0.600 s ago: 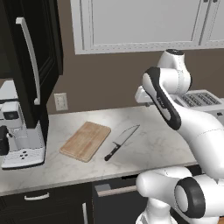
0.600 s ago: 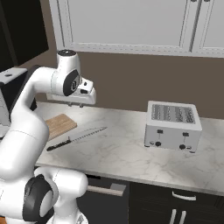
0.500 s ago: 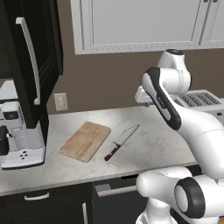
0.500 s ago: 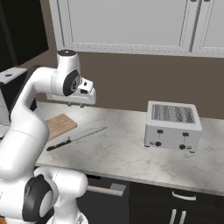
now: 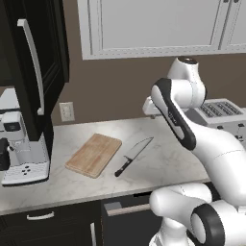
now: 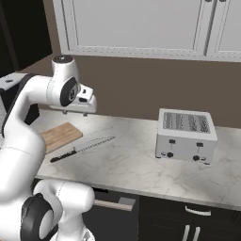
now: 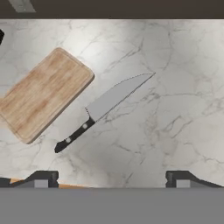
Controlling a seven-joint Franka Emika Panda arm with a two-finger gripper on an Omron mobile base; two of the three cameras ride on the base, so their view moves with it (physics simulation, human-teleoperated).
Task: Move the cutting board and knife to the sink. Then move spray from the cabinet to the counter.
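The light-brown cutting board [image 5: 93,154] [image 6: 60,136] [image 7: 43,99] lies flat on the marble counter [image 5: 163,163] [image 6: 136,164]. The knife [image 5: 132,156] [image 6: 82,148] [image 7: 105,110] lies just to its right without touching it, with the black handle toward the counter's front edge and the blade pointing back and right. My gripper [image 6: 75,113] [image 7: 112,180] hangs open well above the counter, looking straight down on the knife, with nothing between its fingers. The sink and the spray are out of view.
A silver toaster [image 6: 186,134] [image 5: 222,113] stands on the counter to the right. A coffee machine [image 5: 21,153] sits at the left, beside a tall black unit [image 5: 38,67]. Closed white upper cabinets [image 5: 149,26] hang above. The drawers [image 5: 126,208] under the counter are closed.
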